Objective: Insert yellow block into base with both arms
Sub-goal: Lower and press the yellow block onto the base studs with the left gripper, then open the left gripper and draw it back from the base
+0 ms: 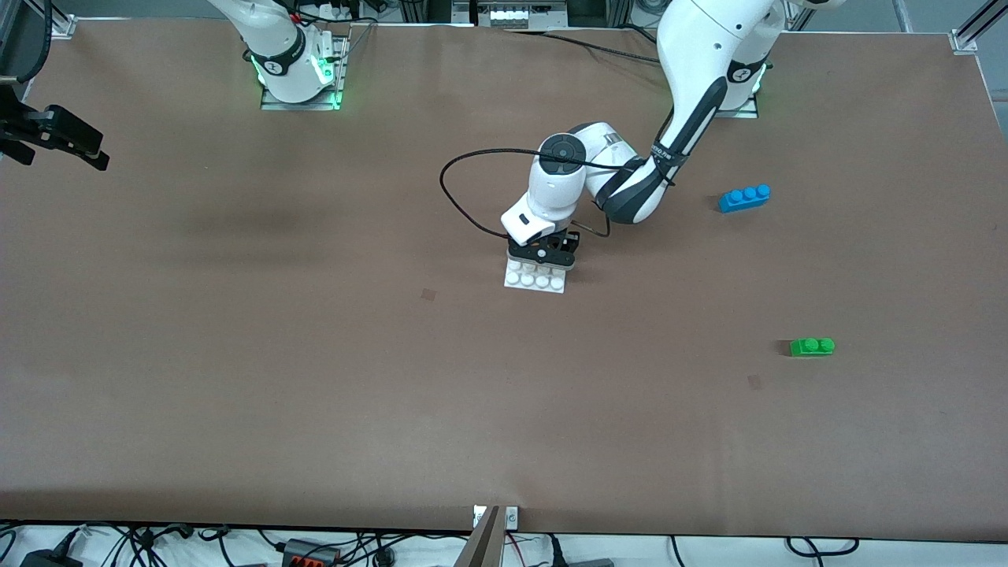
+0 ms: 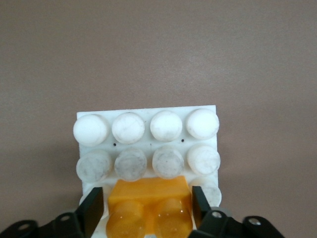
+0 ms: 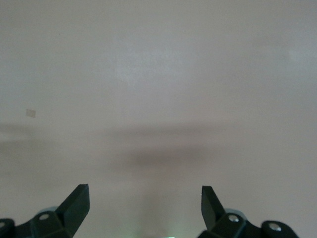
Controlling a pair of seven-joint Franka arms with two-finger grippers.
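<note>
My left gripper stands just spread beside the small yellow plastic block, seated on the white studded square base; next, I lift clear. My right gripper waits, spread wide.

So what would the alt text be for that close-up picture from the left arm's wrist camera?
A small yellow block sits on a white studded base, between the two black fingers of the left claw, which stand just off its sides. More than eight round white studs on the base stay uncovered, and the brown table fills the rest of the picture.
</note>
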